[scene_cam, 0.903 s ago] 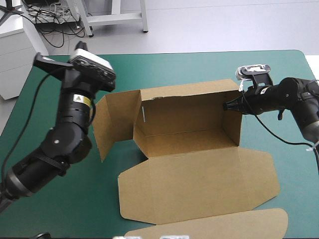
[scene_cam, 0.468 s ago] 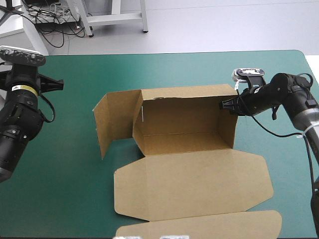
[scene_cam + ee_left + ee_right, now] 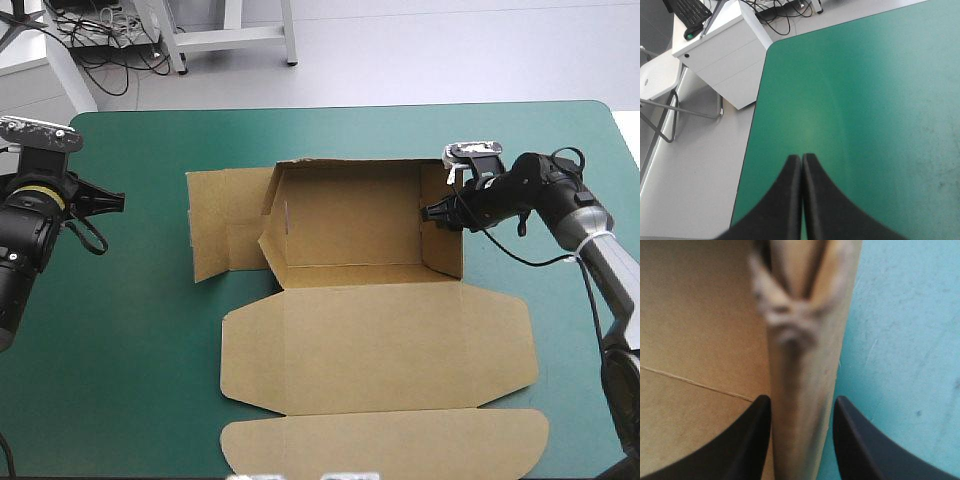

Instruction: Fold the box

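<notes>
With the right gripper (image 3: 801, 400) open astride the right wall of the brown cardboard box (image 3: 350, 235), best seat that fold squarely upright; the left gripper (image 3: 801, 159), fingers together, hangs well aside

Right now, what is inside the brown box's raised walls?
Only bare brown board shows inside the box; no loose item. The right tool straddles the right wall, one finger inside, hiding a bit of that wall.
</notes>
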